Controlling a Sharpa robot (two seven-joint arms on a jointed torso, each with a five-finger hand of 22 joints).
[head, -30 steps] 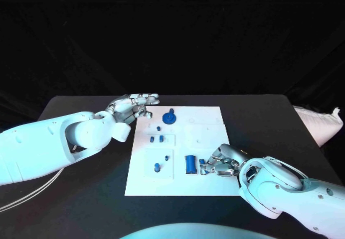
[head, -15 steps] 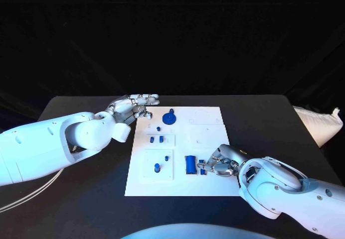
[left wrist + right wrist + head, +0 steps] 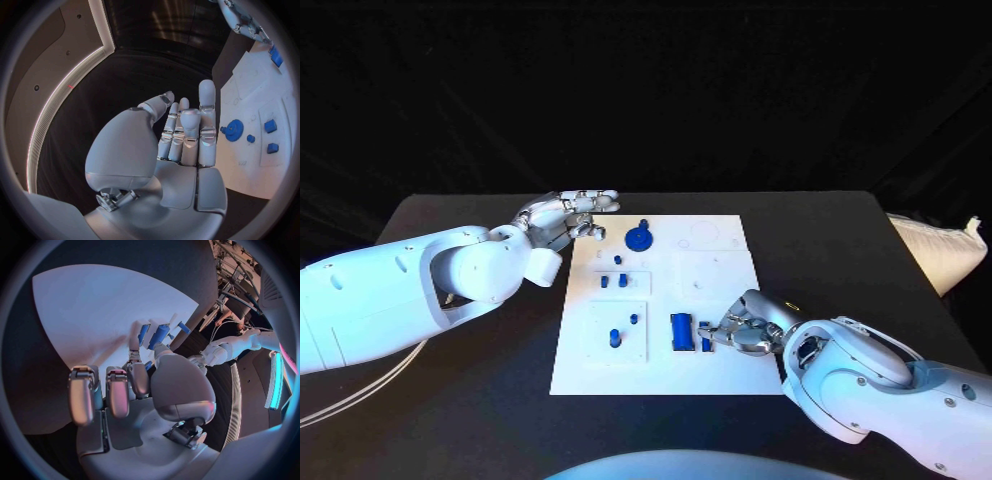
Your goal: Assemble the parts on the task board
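Task board (image 3: 718, 270), a flat white rectangular plate with a matte face, lay in the middle of the black table (image 3: 459, 400), its long side running away from the robot. Faint outlines of circles and rectangles marked its far and right portions. Small blue parts sat on it: a round gear-like disc (image 3: 639, 238) near the far edge, a tiny blue piece (image 3: 617, 259) just nearer than it, 2 short blocks (image 3: 615, 281) side by side in a raised white square, and an oval peg (image 3: 616, 339) with a smaller dot (image 3: 633, 318) in the near-left square. A longer blue cylinder (image 3: 681, 331), smooth and rounded, lay flat along the board's length near the near edge.

Right hand (image 3: 740, 334), silver and glossy with jointed metal fingers, hovered at the board's near-right side, its fingertips (image 3: 135, 341) reaching to a small blue piece (image 3: 707, 341) just beside the cylinder. Whether it actually pinched that piece could not be told; the other fingers were curled in loosely.

Left hand (image 3: 564, 219) hovered at the board's far-left corner, near the gear-like disc, holding nothing, its fingers (image 3: 206, 117) extended close together and the thumb set slightly apart.

A pale padded object (image 3: 942, 250) lay at the table's right edge.
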